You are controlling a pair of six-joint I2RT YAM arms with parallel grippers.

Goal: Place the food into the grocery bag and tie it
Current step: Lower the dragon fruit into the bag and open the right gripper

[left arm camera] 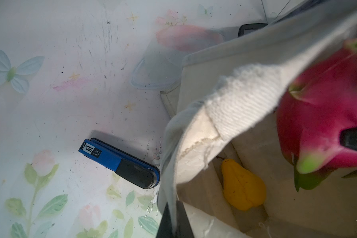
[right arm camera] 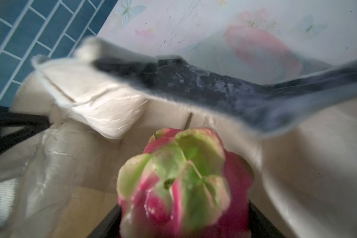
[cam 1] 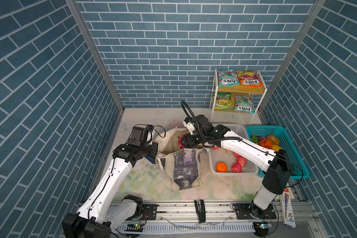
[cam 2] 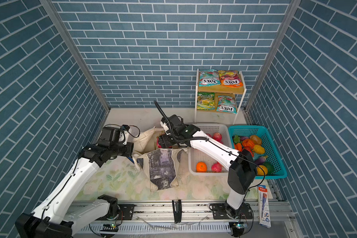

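Left end effector (left arm camera: pixel 174 210), clamped tight on the rim of the grocery bag (cam 1: pixel 183 167), props its mouth open so the right end effector (right arm camera: pixel 183 224), spread wide around a pink dragon fruit (right arm camera: pixel 173 181), can lower it in. A yellow pear (left arm camera: pixel 242 185) lies inside, below that end effector.

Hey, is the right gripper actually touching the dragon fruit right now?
Touching. In the right wrist view the dragon fruit sits wedged between the fingers of the right gripper; the left wrist view shows one finger pressed into its skin.
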